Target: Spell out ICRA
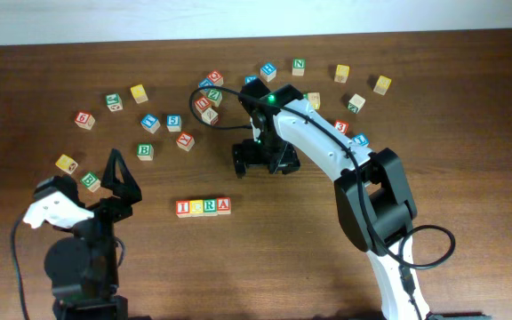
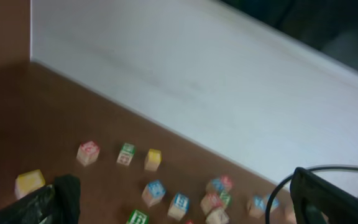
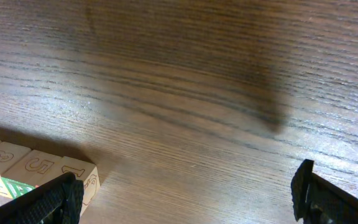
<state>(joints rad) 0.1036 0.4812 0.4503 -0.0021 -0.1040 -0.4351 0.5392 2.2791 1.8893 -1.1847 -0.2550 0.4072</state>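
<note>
left gripper [image 1: 124, 174]: jaws spread wide, empty | right gripper [image 1: 263, 162]: jaws spread wide, empty | ICRA cube row [image 1: 204, 207]: on table [image 1: 452, 133], right of left gripper, touching neither gripper

You are looking at a big brown wooden table [image 1: 52, 53]. Its top is dark, and thin lines of wood grain run across it from side to side.

A plain white wall [image 2: 197, 81] stands along the far edge of the table. From above you see only a thin white line of it along that edge.

From low down by the left side, a brown panel [image 2: 2, 28] stands at the left end of the wall. Over the top of the wall, on the right, there is a dark patch [image 2: 316, 25]. You cannot tell what it is.

Up close, the wood has a pale shine [image 3: 61, 99] where light falls on it. A soft dark shadow [image 3: 253, 74] lies across the wood next to it.
</note>
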